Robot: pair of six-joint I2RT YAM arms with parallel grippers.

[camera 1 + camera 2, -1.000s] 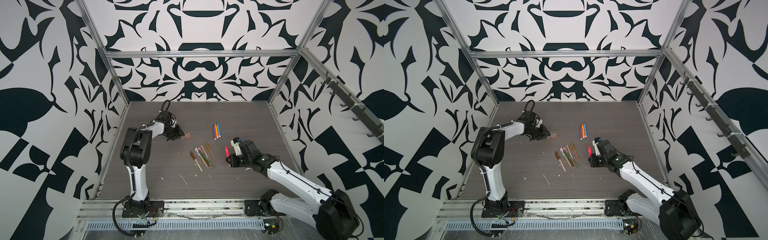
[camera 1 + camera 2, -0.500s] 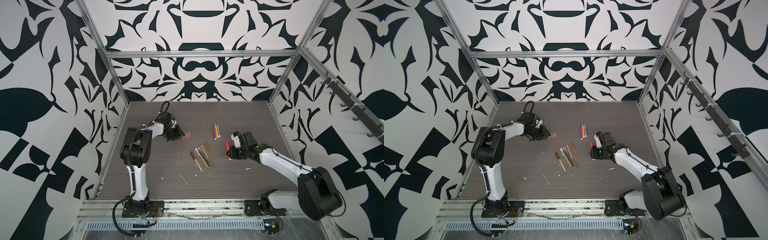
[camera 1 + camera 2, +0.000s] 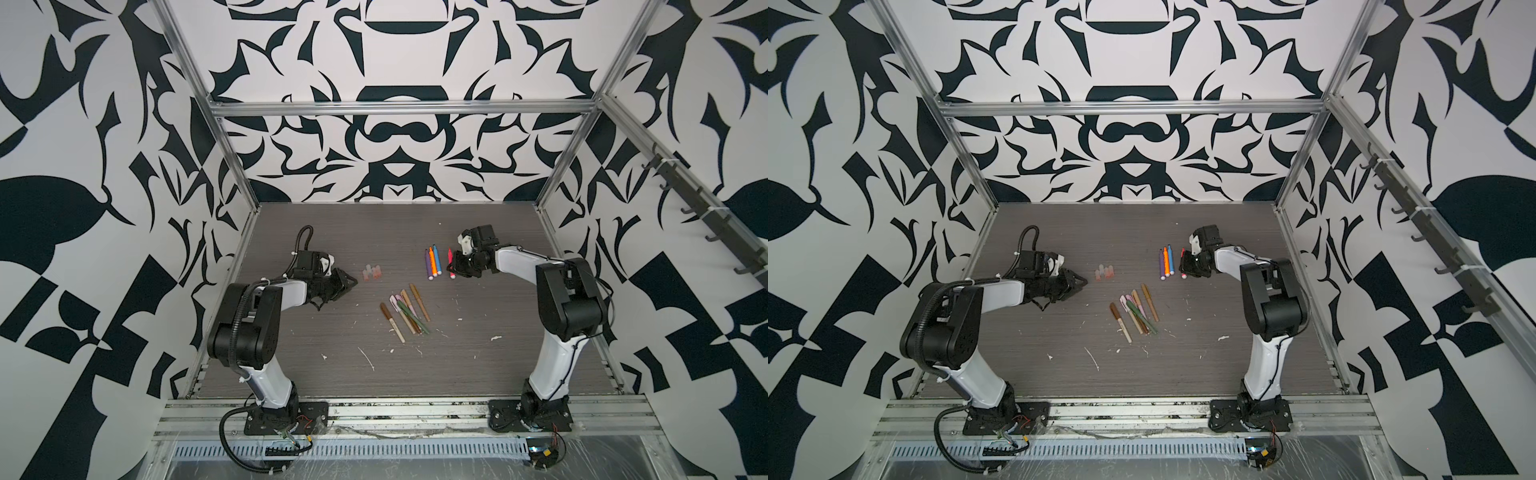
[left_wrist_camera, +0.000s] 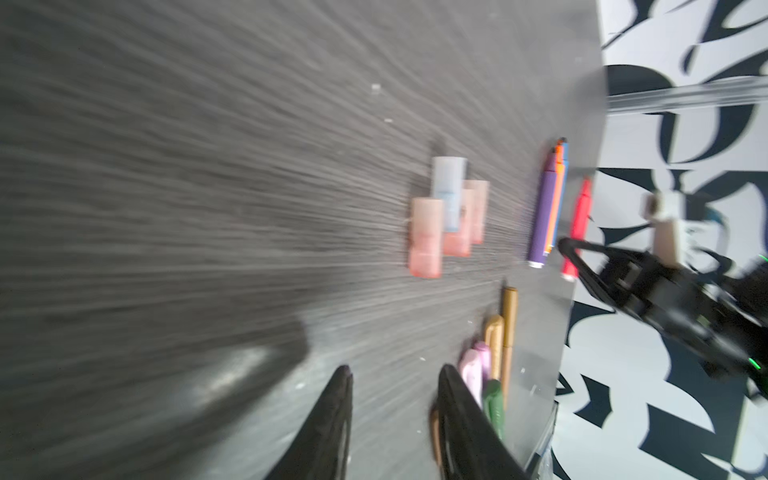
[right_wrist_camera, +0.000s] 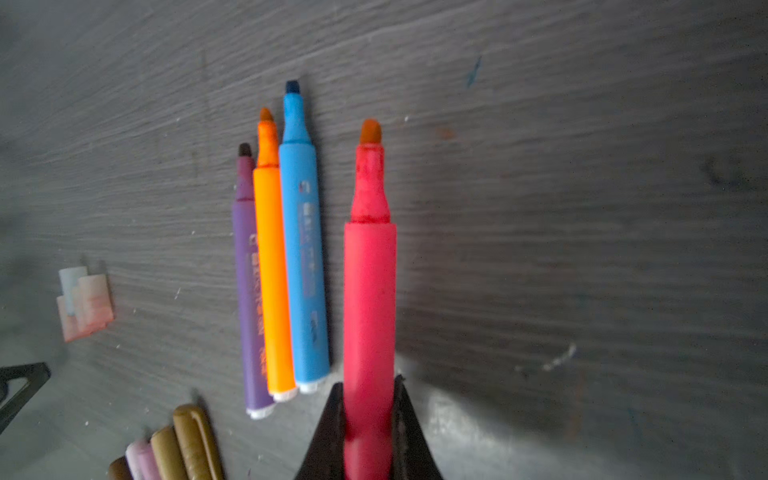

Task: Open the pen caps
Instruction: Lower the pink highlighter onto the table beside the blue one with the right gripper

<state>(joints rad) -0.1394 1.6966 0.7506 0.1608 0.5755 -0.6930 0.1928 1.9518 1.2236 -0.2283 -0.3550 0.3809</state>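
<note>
Fingers on the right arm [image 5: 328, 449] pinch the pink-red pen [image 5: 369, 291] (cap already off). It points the same way as the three open pens [image 3: 432, 262], just right of them in a top view. Left fingers [image 4: 328, 428] are apart and empty, near the loose caps [image 3: 371, 272].

Uncapped pens [image 5: 270, 270]; caps [image 4: 451, 208] clustered, perhaps four.

In both top views the bench [image 3: 374, 232] lies bare along its far strip and across its near half, apart from scattered white flecks [image 3: 368, 358]. Mid-frame, obstacles crowd together: loose pen caps [image 3: 371, 272] just right of the open left tool [image 3: 353, 284], a fan of capped pens [image 3: 405, 311] below centre, three uncapped pens [image 3: 432, 262] beside the right tool [image 3: 453, 271], itself clamped on a pink-red pen [image 3: 449, 254]. Narrow bare lanes separate them.
</note>
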